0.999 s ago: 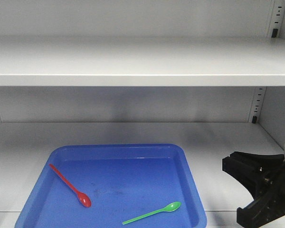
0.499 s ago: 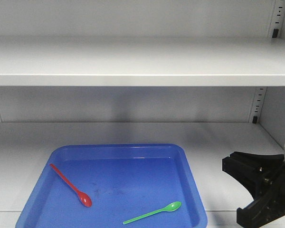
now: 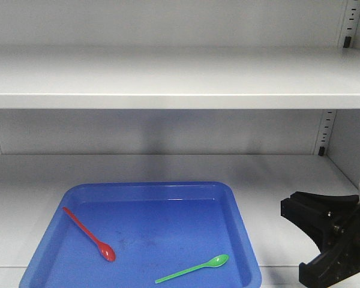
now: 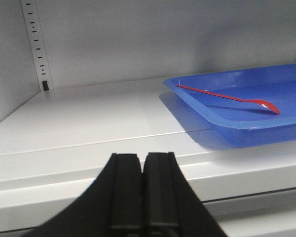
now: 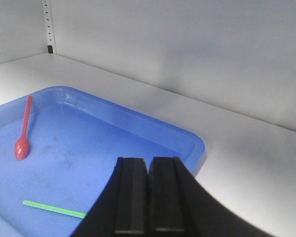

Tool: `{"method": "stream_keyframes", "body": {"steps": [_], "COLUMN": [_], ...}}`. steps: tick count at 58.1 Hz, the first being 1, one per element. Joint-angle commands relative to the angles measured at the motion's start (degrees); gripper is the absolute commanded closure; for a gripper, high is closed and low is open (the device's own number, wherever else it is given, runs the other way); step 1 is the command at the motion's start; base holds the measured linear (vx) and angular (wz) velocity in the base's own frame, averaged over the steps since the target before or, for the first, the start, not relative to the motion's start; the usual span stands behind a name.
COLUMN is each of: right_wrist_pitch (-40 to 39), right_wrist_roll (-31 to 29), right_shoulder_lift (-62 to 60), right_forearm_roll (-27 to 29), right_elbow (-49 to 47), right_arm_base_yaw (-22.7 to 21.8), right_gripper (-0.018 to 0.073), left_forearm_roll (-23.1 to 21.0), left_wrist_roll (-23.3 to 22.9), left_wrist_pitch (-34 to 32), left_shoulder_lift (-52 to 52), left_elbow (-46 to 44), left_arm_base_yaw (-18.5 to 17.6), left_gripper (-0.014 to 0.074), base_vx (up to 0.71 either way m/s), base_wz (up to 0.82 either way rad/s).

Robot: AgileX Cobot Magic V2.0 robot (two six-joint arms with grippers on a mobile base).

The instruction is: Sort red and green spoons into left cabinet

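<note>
Nearest, at 6 o'clock in the left wrist view: left end effector (image 4: 143, 195), black fingers pressed flat together, nothing between them. Same story in the right wrist view: right end effector (image 5: 148, 197) at 6 o'clock, fingers closed up tight, holding nothing. In the front view a black arm part (image 3: 330, 246) sits at about 4 o'clock, over the lower shelf (image 3: 168, 168) and just right of the blue tray (image 3: 243, 240); which arm it belongs to, can't tell.

Next out, the tray itself, flat on the lower shelf of the left cabinet (image 3: 180, 78), filling the 6 to 7 o'clock stretch of the front view. Inside it, toward the near edge, the green spoon (image 3: 195, 268), bowl pointing to roughly 2 o'clock, handle trailing to 8. A bit farther in and off to 9 o'clock from it, the red spoon (image 3: 90, 235), bowl toward 5 o'clock, handle running up to 11 near the tray's left wall. Well apart, not touching each other.

Beyond the tray, bare pale grey shelf back to the rear wall. Higher up, the upper shelf across 12 o'clock, with a slotted upright (image 3: 325, 132) at 3 o'clock.
</note>
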Motion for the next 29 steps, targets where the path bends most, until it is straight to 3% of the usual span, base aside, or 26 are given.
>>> {"method": "stream_keyframes", "body": {"steps": [1, 29], "right_wrist_pitch": [-0.05, -0.05], "right_wrist_roll": [-0.01, -0.01], "right_shoulder_lift": [-0.84, -0.84], "right_forearm_roll": [1.33, 1.33], "right_elbow": [-1.71, -1.71], "right_arm_base_yaw": [-0.16, -0.16], "right_gripper": [0.0564, 0.0564], "left_forearm_roll": [-0.82, -0.82], "left_wrist_roll": [0.01, 0.01], "left_wrist_pitch": [-4.98, -5.03], "left_shoulder_lift": [-1.27, -1.27], "left_elbow": [-0.01, -0.06], "left_arm_base_yaw": [0.00, 0.00], "left_gripper": [0.0596, 0.0596], "base_vx": [0.00, 0.00], "base_wz": [0.00, 0.00]}}
